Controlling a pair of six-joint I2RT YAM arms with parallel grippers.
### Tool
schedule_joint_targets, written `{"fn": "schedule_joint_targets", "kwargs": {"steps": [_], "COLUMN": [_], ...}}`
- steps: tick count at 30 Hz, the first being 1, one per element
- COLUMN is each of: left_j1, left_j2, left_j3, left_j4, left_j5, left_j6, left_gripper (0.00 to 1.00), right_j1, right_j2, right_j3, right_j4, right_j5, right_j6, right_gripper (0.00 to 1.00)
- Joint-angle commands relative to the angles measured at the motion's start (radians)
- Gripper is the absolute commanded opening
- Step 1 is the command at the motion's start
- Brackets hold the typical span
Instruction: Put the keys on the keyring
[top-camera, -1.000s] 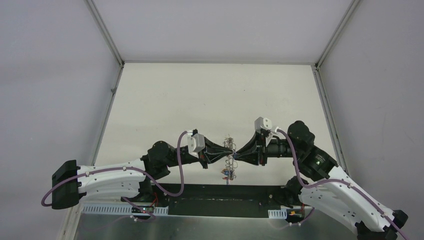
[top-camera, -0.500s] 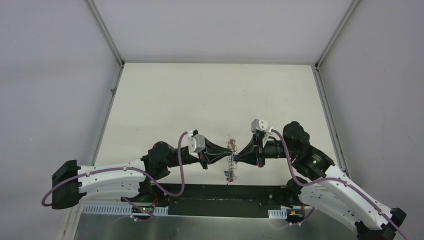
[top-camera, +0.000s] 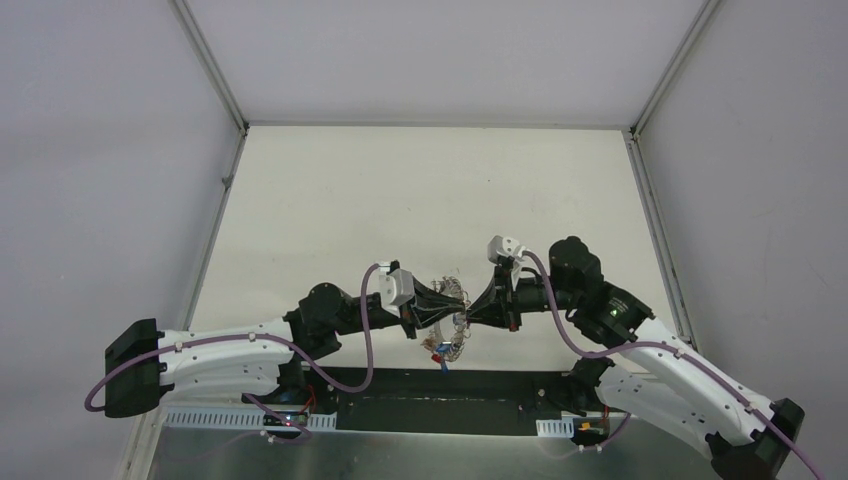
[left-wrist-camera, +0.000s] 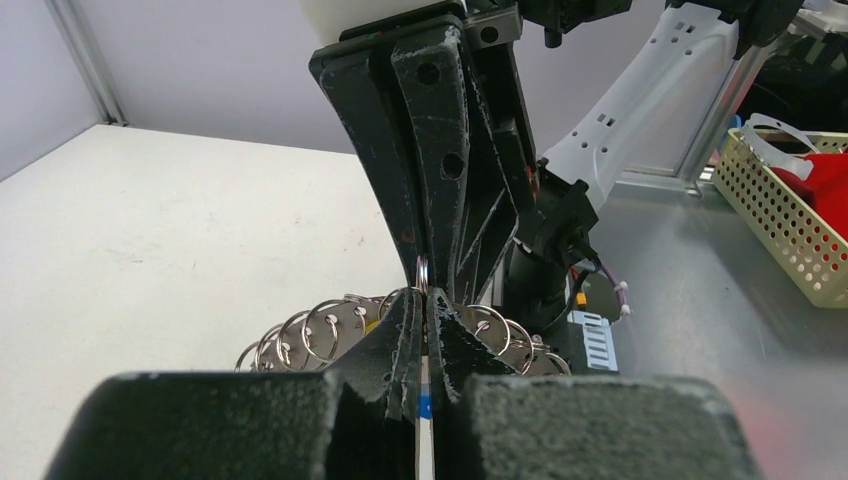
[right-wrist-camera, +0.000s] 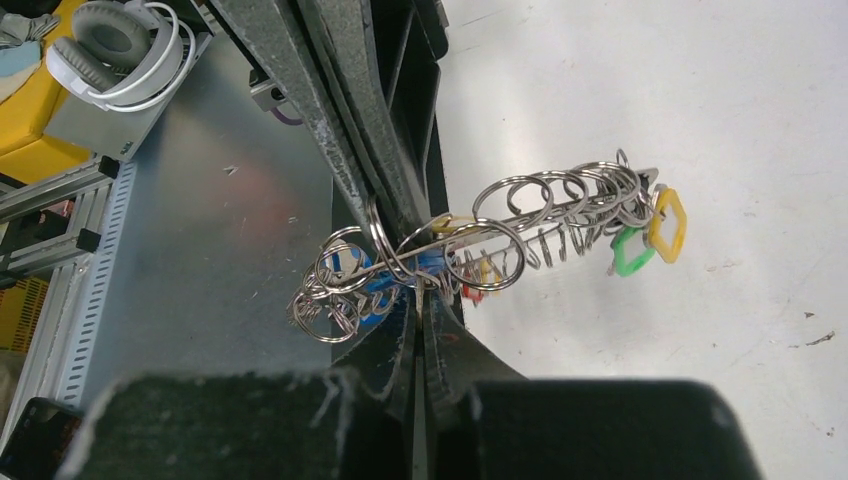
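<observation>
The keyring (right-wrist-camera: 535, 240) is up off the table (top-camera: 400, 190), strung in the air between my two grippers, which meet nose to nose near the table's front edge. It is a flat, curved metal strip with thin, shiny steel split rings strung separately through holes along it.

From the right wrist view, one end of it bunches into a tangle of loops right at the tips of the right gripper (right-wrist-camera: 420, 305). Those fingers are pressed together with a ring wire caught at their point. The left gripper (right-wrist-camera: 398, 220) comes in from the opposite side, its fingers also closed flat against each other and pinching a ring of the same bunch. The tips of the two grippers nearly touch.

The rest of the strip trails out to the side of the tips, free of both. The keys hang from it by their plastic tags: a yellow tag (right-wrist-camera: 667, 228) and a green tag (right-wrist-camera: 628, 254) at the far end, and a blue tag (right-wrist-camera: 372, 282) tucked in the tangle by the fingertips. The tags are flat, angular frames. I cannot make out the metal key blades themselves.

The fingers are matte black, rough and scuffed. The table is plain off-white.
</observation>
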Motion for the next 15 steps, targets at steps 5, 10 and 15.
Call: {"fn": "schedule_joint_targets", "kwargs": {"steps": [5,10,15], "left_j1": [-0.005,-0.005,-0.006], "left_j2": [-0.009,-0.010,-0.006], "left_j3": [0.015,0.019,0.033], "left_j4": [0.138,0.090,0.043], "left_j5": [-0.009,-0.006,0.005], "left_j6": [-0.018,-0.018,-0.011], "left_gripper": [0.00,0.00,0.00], "right_j1": [0.003,0.003,0.003], "right_j2": [0.031,0.035,0.022], "right_j3": [0.045,0.046,0.047], "right_j4": [0.021,0.015,0.012], "right_j5": [-0.039,-0.082,-0.116], "right_j6": [-0.029,-0.040,-0.088], "right_gripper": [0.00,0.01,0.09]}}
